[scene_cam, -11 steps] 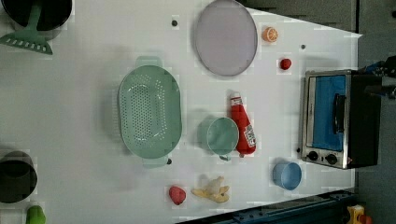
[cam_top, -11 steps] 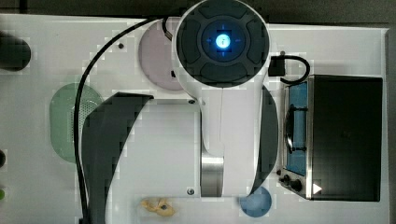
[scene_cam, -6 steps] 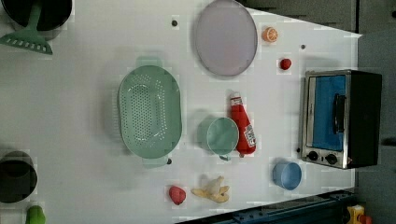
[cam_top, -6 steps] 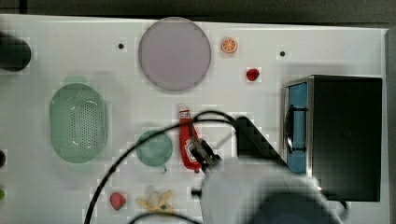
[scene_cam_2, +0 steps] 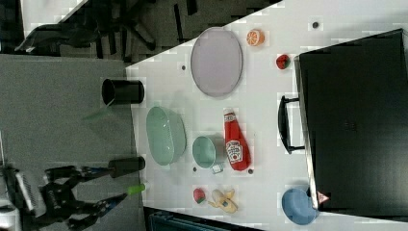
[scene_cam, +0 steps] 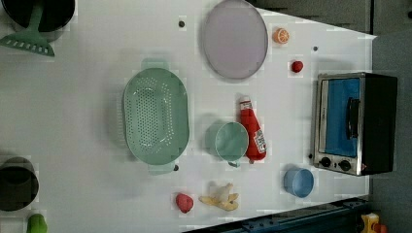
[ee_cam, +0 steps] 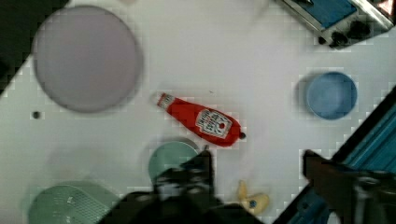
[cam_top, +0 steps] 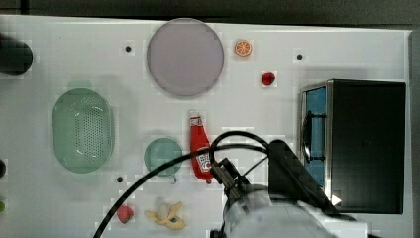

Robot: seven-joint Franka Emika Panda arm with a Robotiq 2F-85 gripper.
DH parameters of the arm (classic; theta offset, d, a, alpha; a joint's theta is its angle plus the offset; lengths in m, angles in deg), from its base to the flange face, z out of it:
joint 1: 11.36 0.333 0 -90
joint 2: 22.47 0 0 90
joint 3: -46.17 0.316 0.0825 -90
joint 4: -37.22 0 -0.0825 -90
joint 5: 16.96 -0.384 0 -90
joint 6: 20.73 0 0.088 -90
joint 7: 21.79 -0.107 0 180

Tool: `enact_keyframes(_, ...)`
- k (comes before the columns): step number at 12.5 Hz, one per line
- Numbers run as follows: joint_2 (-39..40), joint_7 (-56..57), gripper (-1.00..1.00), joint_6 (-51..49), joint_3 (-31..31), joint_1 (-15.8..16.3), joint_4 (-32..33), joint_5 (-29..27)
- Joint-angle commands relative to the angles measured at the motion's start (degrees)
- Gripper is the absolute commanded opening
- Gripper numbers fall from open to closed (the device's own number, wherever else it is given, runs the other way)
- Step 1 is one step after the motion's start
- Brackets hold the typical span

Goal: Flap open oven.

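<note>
Oven (scene_cam: 354, 124) (door shut) beside ketchup bottle (scene_cam: 252, 130)

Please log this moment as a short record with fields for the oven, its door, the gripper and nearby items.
oven: black toaster oven at the left view's right table edge
door: closed, bar handle untouched
gripper: gripper open, high above the table, holding nothing
nearby: blue bowl beside the knobs; ketchup bottle lying next to green cup

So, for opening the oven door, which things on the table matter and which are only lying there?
For the job:
oven, door shut
its handle

Lying about:
ketchup bottle
green cup
blue bowl
green strainer
grey plate
banana
orange slice
</note>
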Motion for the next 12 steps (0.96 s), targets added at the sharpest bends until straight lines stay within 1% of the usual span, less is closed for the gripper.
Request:
enact_keyframes(1, 3.3, -3.2, -0.32, 0.5, -0.7, -0.4, 1.2, 0.0)
enact_keyframes(2, 3.4, -3.2, -0.55, 0.5, -1.0, -0.5, 1.3, 0.0)
enact_keyframes(3, 3.5, -3.1, -0.65, 0.5, -1.6, -0.6, 1.5, 0.1)
enact_keyframes(4, 3.6, -1.8, -0.65, 0.5, -2.4, -0.6, 1.9, 0.2)
enact_keyframes(5, 3.7, 2.0, -0.65, 0.6, -3.4, -0.7, 2.4, 0.3)
enact_keyframes(7, 3.9, 13.6, -0.65, 1.5, -5.9, -0.8, 3.7, 1.4)
enact_keyframes(12, 6.5, 38.7, -0.65, 9.6, -12.2, -1.2, 6.1, 9.7)
